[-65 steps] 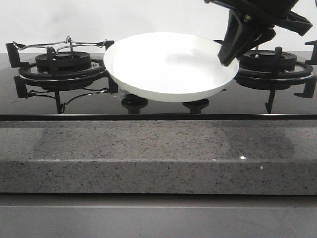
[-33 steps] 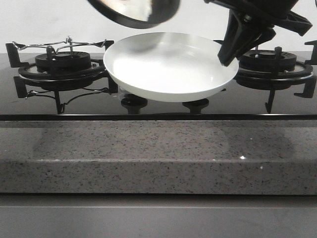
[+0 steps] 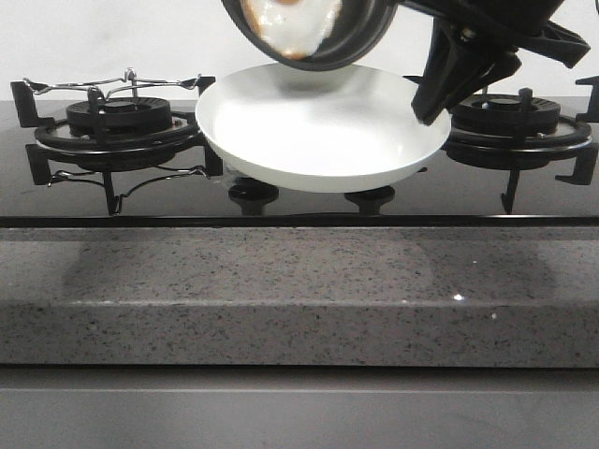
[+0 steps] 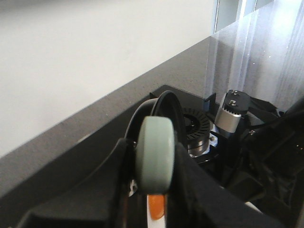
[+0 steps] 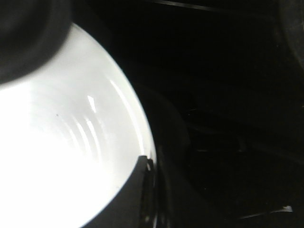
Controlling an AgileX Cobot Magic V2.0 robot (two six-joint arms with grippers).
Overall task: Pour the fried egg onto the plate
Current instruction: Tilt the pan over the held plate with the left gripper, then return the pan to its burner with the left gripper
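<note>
1. While the pan (image 3: 314,33) tips, the egg (image 3: 290,19) sits inside it, above the plate (image 3: 318,131).
2. Right gripper (image 3: 440,98) pinches the plate's rim; left gripper's state I can't tell.
3. Egg's probably light and slippery, so tilt, don't grab.

fried egg (image 3: 288,21) in pan (image 3: 318,42), above plate (image 3: 323,140), between burners (image 3: 117,126)

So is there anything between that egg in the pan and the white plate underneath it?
Nothing visible. The fried egg lies in the tilted black pan, which hangs above the back of the plate. Only open air separates the pan's lower lip from the bare plate, which the right gripper grips at its rim.
</note>
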